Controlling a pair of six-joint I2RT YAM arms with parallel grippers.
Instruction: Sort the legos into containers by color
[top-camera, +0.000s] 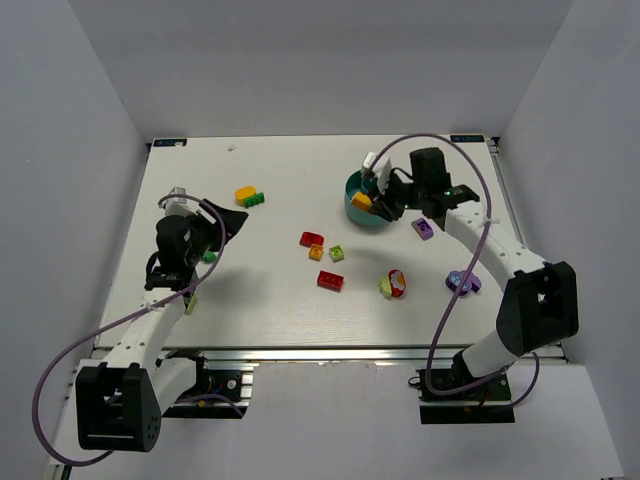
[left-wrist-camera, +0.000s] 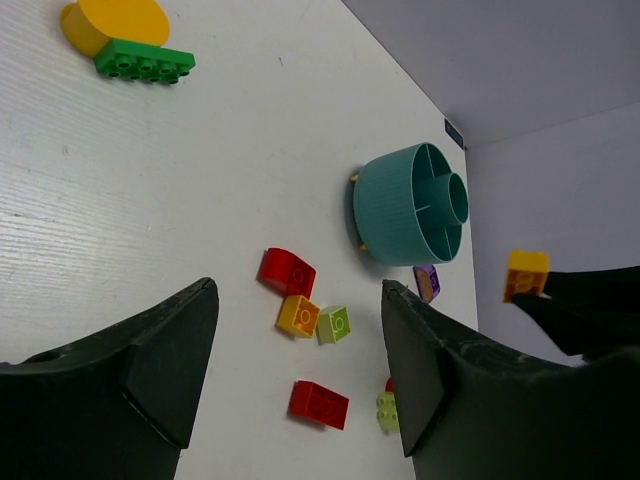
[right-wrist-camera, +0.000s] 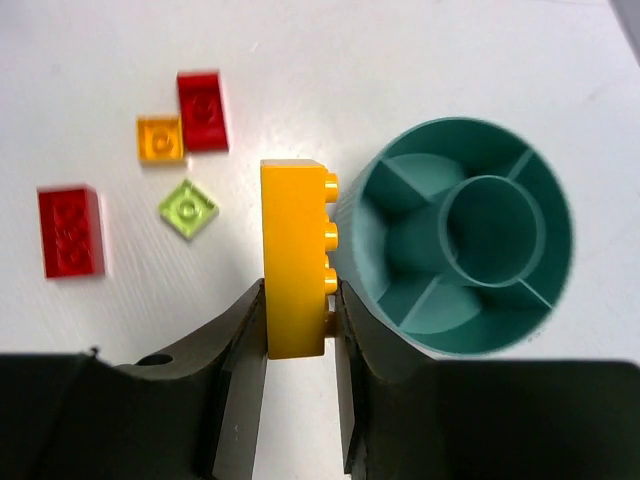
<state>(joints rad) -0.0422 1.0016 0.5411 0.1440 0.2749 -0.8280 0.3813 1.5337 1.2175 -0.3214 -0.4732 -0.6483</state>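
Note:
My right gripper (right-wrist-camera: 298, 320) is shut on a yellow brick (right-wrist-camera: 295, 258), held upright close to the teal divided bowl (right-wrist-camera: 556, 200), whose compartments look empty. From above, that gripper (top-camera: 375, 200) and brick (top-camera: 362, 201) overlap the bowl's (top-camera: 372, 220) middle and right side. My left gripper (left-wrist-camera: 300, 370) is open and empty above the table's left side (top-camera: 225, 225). Loose in the middle lie a red brick (top-camera: 312, 239), an orange one (top-camera: 317, 253), a lime one (top-camera: 337, 253) and another red one (top-camera: 331, 280).
A yellow rounded piece (top-camera: 245, 193) and a green brick (top-camera: 255, 200) lie at the back left. A lime-and-red pair (top-camera: 392, 284) and purple bricks (top-camera: 423, 229) (top-camera: 465, 282) lie right of centre. Small green (top-camera: 209, 256) and lime (top-camera: 190, 303) pieces lie by the left arm.

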